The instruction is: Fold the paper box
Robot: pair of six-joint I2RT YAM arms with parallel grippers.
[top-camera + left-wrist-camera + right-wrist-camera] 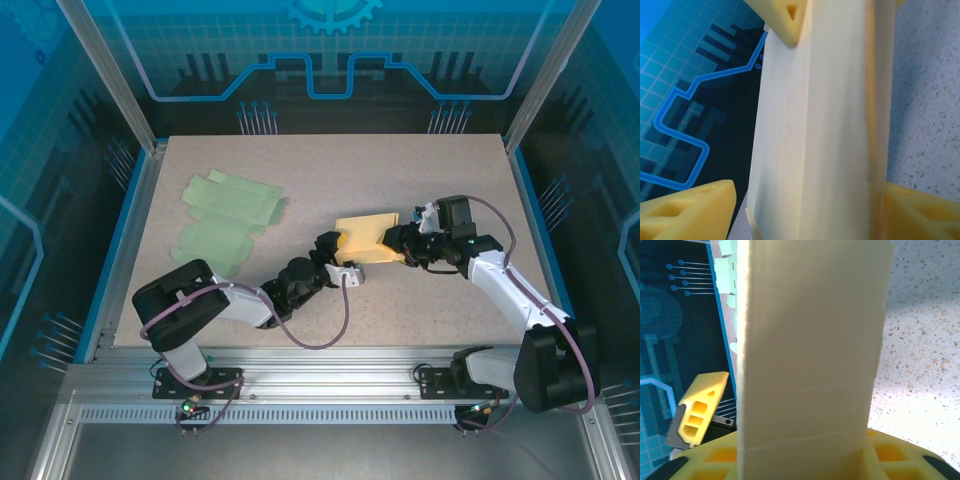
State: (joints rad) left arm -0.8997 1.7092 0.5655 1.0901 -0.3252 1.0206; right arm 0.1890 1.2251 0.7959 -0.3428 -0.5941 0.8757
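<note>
The paper box [366, 236] is pinched at 3 o'clock by the right end effector [396, 241], straddled at 8 o'clock by the left end effector [340, 252], hold unclear.

Speckled beige table [330, 290] as I see it, two flat green paper blanks [235, 200] lying near its left edge

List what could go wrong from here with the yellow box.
1. The left tool and right tool both work the yellow box from opposite ends; opposing pulls may tear or crush it.
2. The left tool's fingers straddle a panel, seemingly without clamping; it may slip out.
</note>
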